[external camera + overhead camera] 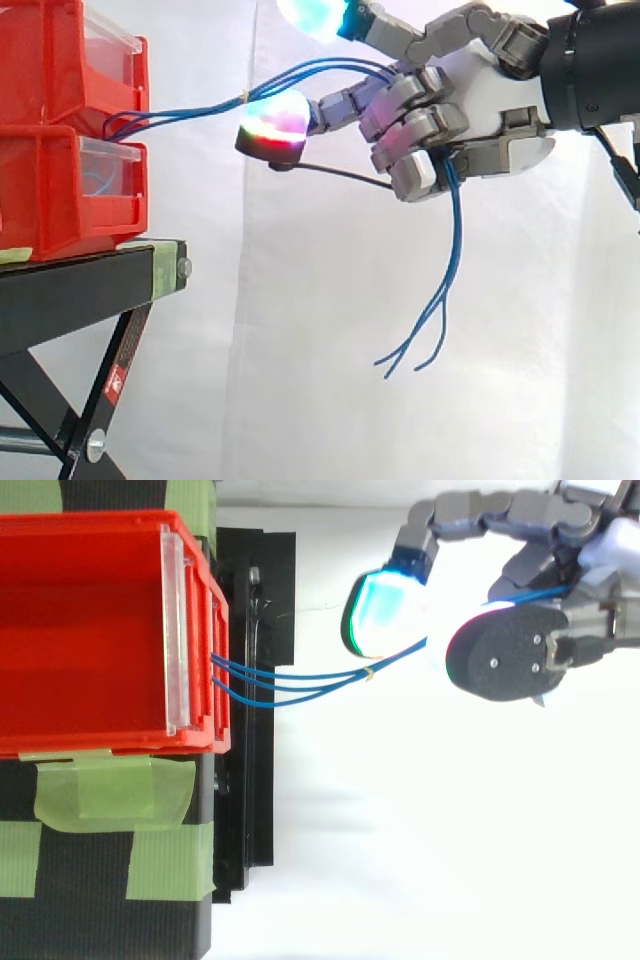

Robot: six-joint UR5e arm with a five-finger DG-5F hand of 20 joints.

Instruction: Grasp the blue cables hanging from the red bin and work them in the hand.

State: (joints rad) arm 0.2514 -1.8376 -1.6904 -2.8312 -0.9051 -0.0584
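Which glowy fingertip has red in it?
The lower pad, right by the blue cables. The higher pad glows cyan, with no red.

Bright red bins (60,110) with clear, colourless front panels (105,165) top a black stand (80,280) patched with pale green tape (110,790), all against a white curtain (300,350). The blue cables (456,230) carry a small yellow tie (368,670). The hand (490,85) has grey fingers (410,100), a white palm and a black wrist. One fingertip pad (385,610) glows cyan shading to green. Another pad (275,120) shows green, red and magenta over a black base.
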